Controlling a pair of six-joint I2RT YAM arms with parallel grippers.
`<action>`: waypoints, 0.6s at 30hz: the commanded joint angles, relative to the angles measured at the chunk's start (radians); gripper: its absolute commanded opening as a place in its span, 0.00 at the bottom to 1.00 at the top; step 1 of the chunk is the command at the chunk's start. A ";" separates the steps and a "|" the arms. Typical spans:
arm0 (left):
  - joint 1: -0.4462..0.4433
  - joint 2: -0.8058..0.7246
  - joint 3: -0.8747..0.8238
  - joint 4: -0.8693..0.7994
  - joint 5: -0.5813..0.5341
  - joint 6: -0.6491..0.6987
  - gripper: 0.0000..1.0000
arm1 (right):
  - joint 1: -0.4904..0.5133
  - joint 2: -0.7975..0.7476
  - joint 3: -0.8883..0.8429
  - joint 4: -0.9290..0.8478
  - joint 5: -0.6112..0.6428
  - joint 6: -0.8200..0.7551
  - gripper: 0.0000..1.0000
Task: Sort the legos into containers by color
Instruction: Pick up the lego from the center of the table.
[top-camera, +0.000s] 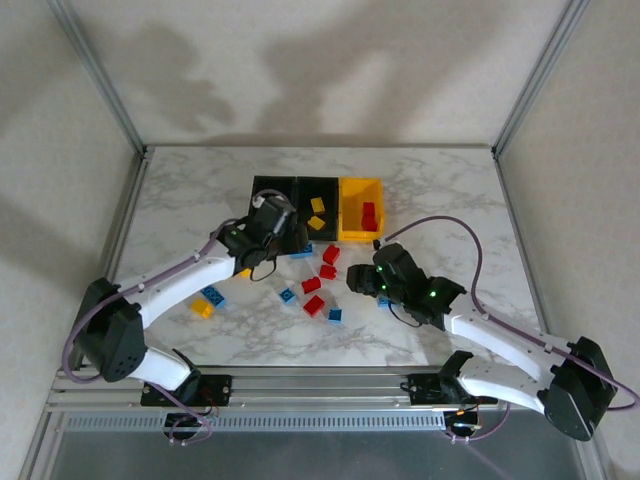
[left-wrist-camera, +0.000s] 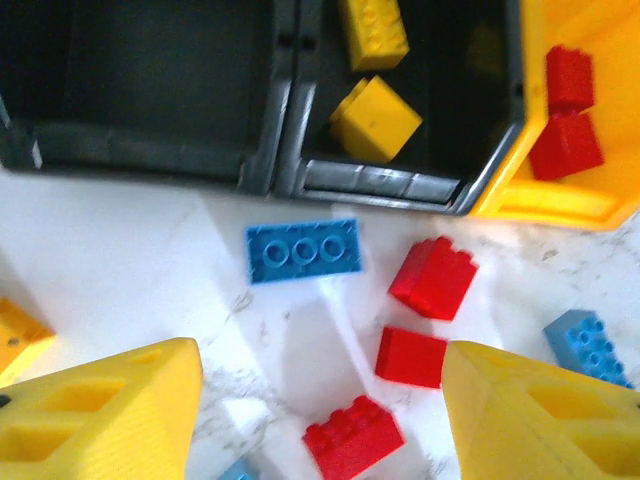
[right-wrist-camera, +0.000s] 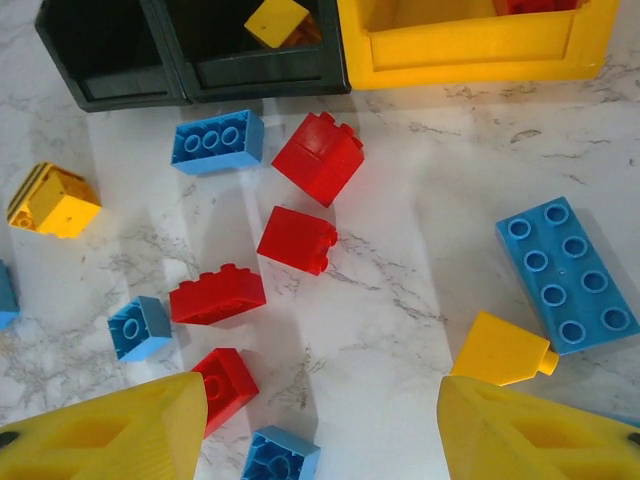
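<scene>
On the surface (top-camera: 450, 200): loose legos, red, blue and yellow, lie scattered just before three joined bins.
Bins: left black bin (left-wrist-camera: 130, 160) looks bare; middle black bin (left-wrist-camera: 390, 185) holds yellow bricks (left-wrist-camera: 375, 118); yellow-orange bin (left-wrist-camera: 550, 200) holds red ones.
Left tool (left-wrist-camera: 318, 350): wide, empty, above a blue brick (left-wrist-camera: 303, 250) close to the black bins.
Right tool (right-wrist-camera: 325, 385): wide, empty, over red bricks (right-wrist-camera: 318, 157).
Advice: centre over the blue brick, straddle its narrow width, descend squarely, clear of the bin wall.
Hard to see: bin interiors cropped; the left wrist view is blurred.

Overhead view faces down on the table (top-camera: 450, 200); both close wrist views share the containers (right-wrist-camera: 470, 50).
</scene>
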 joint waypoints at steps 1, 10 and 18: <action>-0.010 -0.069 -0.082 0.035 0.010 -0.045 0.65 | 0.006 0.037 0.051 -0.057 0.020 0.006 0.62; -0.026 -0.190 -0.239 0.039 0.002 -0.098 0.65 | 0.009 0.079 0.065 -0.153 0.061 0.031 0.64; -0.054 -0.246 -0.352 0.111 0.070 -0.140 0.66 | -0.014 0.137 0.077 -0.156 0.070 0.033 0.65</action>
